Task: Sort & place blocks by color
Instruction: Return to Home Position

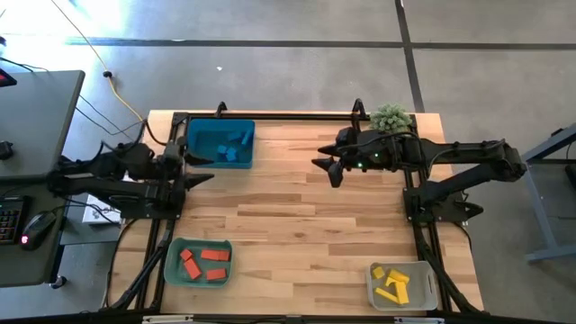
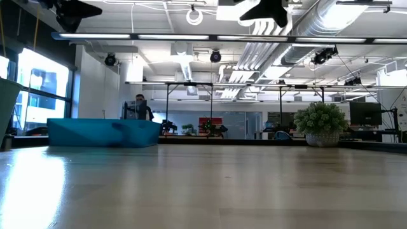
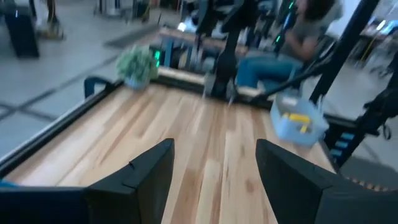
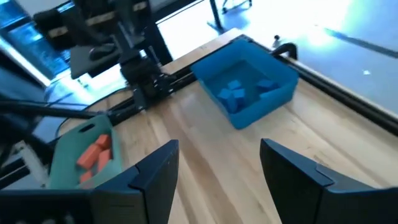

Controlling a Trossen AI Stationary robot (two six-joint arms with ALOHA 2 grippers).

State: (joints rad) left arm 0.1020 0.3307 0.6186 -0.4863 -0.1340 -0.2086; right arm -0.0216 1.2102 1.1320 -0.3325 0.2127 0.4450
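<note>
Blue blocks [image 1: 236,148] lie inside the blue bin [image 1: 200,144] at the table's far left. Red-orange blocks [image 1: 203,264] sit in the green bin [image 1: 176,272] at the near left. Yellow blocks [image 1: 391,282] lie in the clear bin [image 1: 425,290] at the near right. My left gripper [image 1: 200,169] is open and empty, raised beside the blue bin. My right gripper [image 1: 328,168] is open and empty, raised over the far middle of the table. The right wrist view shows the blue blocks [image 4: 239,93] and red-orange blocks [image 4: 95,154] in their bins.
A small green plant [image 1: 391,117] stands at the table's far right edge. Bare wood [image 1: 297,225] spreads across the middle of the table between the three bins. A person [image 2: 137,107] sits in the room beyond the table.
</note>
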